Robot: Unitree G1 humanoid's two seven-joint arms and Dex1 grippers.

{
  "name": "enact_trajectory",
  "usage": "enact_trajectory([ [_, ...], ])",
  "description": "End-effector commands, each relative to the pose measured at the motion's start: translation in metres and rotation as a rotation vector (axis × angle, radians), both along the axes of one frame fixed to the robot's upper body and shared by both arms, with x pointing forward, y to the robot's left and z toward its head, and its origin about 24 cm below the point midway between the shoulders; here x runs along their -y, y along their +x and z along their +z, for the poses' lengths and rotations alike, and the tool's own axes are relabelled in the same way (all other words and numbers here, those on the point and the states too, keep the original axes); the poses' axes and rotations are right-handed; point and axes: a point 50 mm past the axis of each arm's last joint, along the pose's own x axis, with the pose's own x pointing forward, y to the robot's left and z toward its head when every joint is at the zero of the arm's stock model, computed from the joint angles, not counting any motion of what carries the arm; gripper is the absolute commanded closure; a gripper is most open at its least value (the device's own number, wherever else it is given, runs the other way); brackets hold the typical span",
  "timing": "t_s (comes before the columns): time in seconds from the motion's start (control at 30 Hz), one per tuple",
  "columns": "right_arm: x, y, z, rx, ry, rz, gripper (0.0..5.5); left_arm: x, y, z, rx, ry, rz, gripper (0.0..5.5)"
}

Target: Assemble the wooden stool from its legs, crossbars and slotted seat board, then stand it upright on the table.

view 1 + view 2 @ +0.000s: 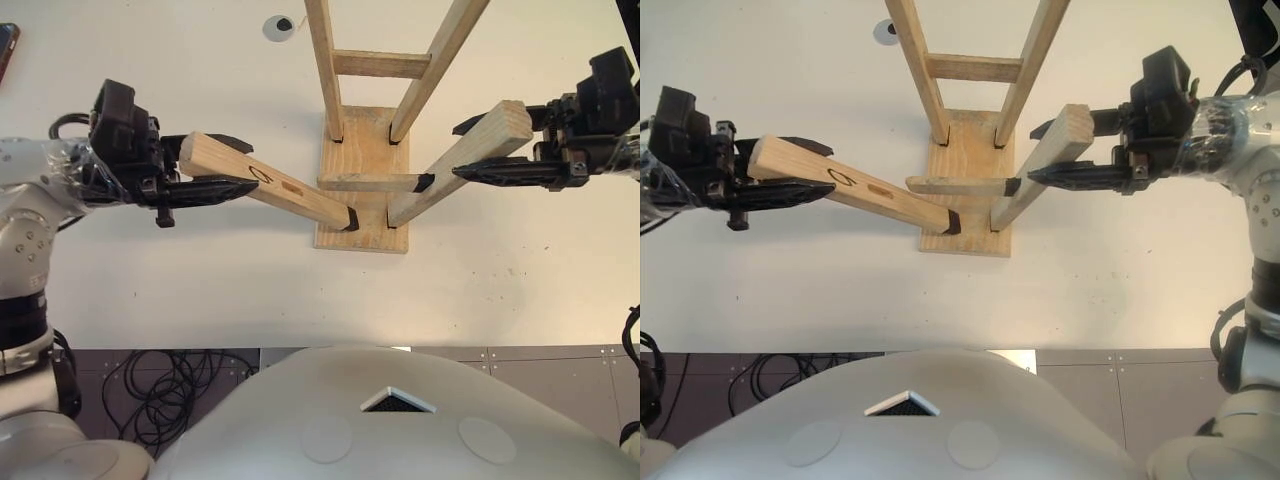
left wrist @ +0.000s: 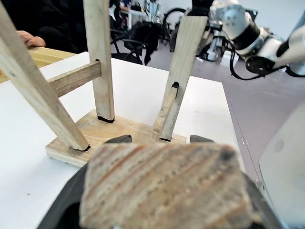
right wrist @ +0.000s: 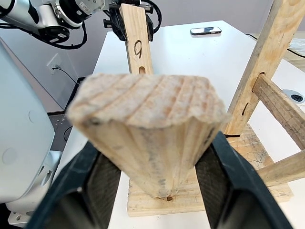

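Observation:
The slotted seat board (image 1: 368, 236) lies flat on the white table with three of its legs standing up out of it. The two far legs (image 1: 325, 70) are joined by a crossbar (image 1: 380, 64). My left gripper (image 1: 245, 165) is shut on the top end of the near left leg (image 1: 290, 195), which leans outward to the left. My right gripper (image 1: 458, 150) is shut on the top end of the near right leg (image 1: 440, 180), which leans to the right. A second crossbar (image 1: 365, 182) sticks out of the right leg; its free end is outside the left leg's empty slot (image 3: 142, 70).
A phone (image 3: 206, 31) lies at the table's far left. A round grey disc (image 1: 282, 26) sits on the table behind the stool. The table's near edge (image 1: 300, 346) runs just in front, with cables (image 1: 165, 395) on the floor below.

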Motion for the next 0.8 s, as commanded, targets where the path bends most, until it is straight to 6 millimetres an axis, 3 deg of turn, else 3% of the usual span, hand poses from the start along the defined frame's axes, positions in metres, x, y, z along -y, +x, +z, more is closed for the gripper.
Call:
enact_trajectory([
  [0.03,0.001,-0.002,-0.019,-0.068,-0.079,-0.037,3.43,-0.009,0.008,0.006,0.023,0.130,-0.005,3.49],
  [0.47,-0.009,-0.012,-0.026,-0.093,-0.057,-0.019,3.44,-0.017,0.029,0.026,0.085,0.369,-0.154,3.49],
  [0.8,-0.022,-0.021,-0.034,-0.103,-0.024,-0.006,3.44,0.030,0.042,0.058,0.100,0.385,-0.258,3.49],
])
